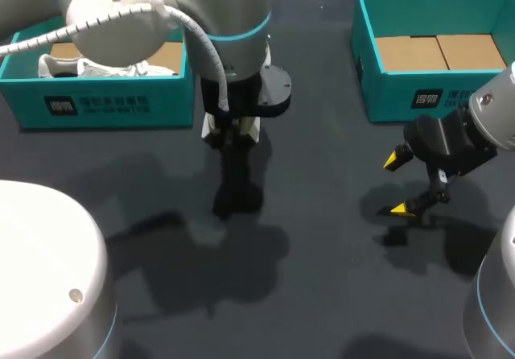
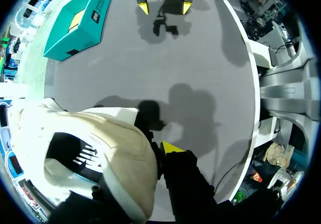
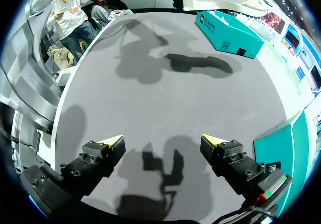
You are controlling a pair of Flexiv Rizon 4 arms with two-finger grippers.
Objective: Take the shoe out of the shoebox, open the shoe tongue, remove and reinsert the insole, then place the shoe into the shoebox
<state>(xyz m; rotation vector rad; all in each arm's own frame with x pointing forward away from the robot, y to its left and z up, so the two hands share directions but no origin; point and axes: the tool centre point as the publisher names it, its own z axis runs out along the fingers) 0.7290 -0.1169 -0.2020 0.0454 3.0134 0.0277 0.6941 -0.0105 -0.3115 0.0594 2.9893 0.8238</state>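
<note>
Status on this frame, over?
Left gripper shut on shoe, held above table. Right gripper open, empty. No obstacle seen.

Silver-white, blue-ringed arms [image 1: 121,13]; black, yellow-tipped grippers [image 1: 395,184]

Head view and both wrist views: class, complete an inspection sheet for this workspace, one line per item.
Surface: dark grey table, arm shadows on it.
Job's things: pale shoe held off the table; left shoebox with white contents; right shoebox showing a cardboard floor.
Clutter: nothing seen.
Grippers: left gripper shut on the shoe, one of its fingers hidden; right gripper open, above the table, holding nothing.
Cables: ribbed grey hose along the left arm.
Surroundings: nothing seen reaching over the table.
</note>
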